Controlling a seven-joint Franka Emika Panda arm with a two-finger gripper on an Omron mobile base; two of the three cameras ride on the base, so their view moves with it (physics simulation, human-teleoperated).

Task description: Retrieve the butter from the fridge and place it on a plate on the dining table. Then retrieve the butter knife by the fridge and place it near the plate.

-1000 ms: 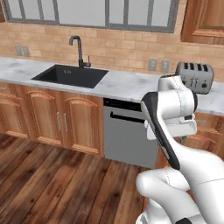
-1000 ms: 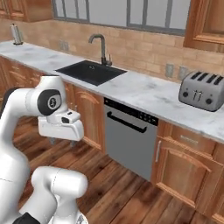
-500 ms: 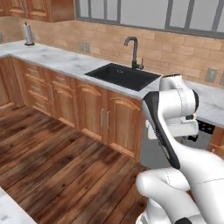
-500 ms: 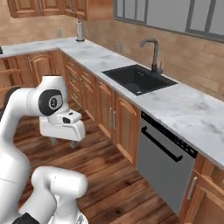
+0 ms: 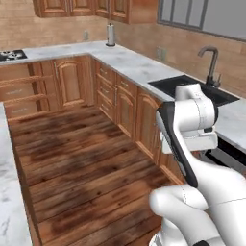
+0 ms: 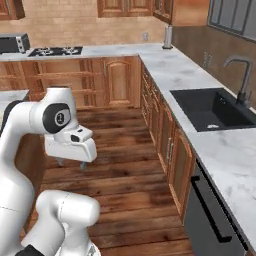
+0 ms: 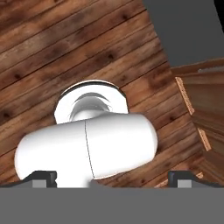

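Observation:
My gripper [image 6: 71, 164] hangs folded close to the base, pointing down at the wooden floor. Its jaws stand wide apart with nothing between them, so it is open. In the hand view the two dark fingertips [image 7: 43, 177] sit far apart at the bottom, over floor planks and the robot's own body. The butter, fridge, plate and butter knife are out of view. A strip of white veined marble [image 5: 7, 192] runs along the left edge of the left base view; I cannot tell whether it is the dining table.
An L-shaped marble counter over wooden cabinets holds a black sink [image 6: 215, 107] with a dark faucet [image 5: 211, 62], a stovetop [image 6: 55, 51] and a steel canister [image 5: 111, 34]. A dishwasher front [image 6: 210, 215] is close on the right. Wooden floor [image 5: 81, 158] lies open ahead.
The whole picture has swept sideways as the base turns: the toaster has left the view, the sink has slid right, and the corner counter with the stove has come in. The arm's pose is unchanged.

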